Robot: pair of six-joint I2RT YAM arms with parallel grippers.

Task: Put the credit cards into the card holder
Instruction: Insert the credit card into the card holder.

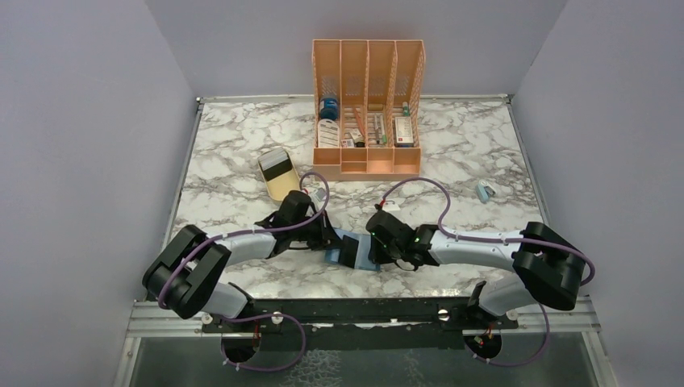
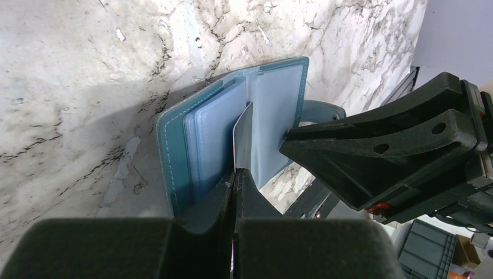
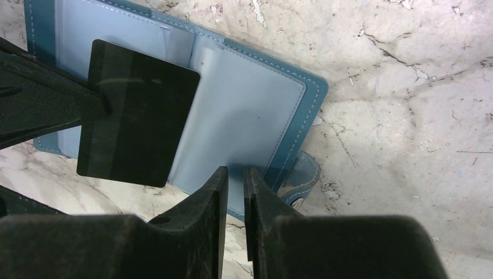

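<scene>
The teal-blue card holder point(image 1: 348, 248) lies open on the marble near the table's front edge. In the left wrist view the card holder point(image 2: 174, 145) shows its light blue pockets. My left gripper point(image 2: 235, 174) is shut on a credit card point(image 2: 243, 136), seen edge-on, held upright over the holder's middle fold. In the right wrist view that card point(image 3: 139, 131) is a dark rectangle hovering over the holder's point(image 3: 244, 110) left page. My right gripper point(image 3: 235, 171) has its jaws almost together, tips on the near edge of the holder's right page, beside the snap tab point(image 3: 305, 171).
A beige tray point(image 1: 282, 181) holding a greyish-dark card point(image 1: 276, 160) sits behind the left arm. An orange slotted organiser point(image 1: 368, 109) with small items stands at the back. A small light blue object point(image 1: 485, 192) lies at the right.
</scene>
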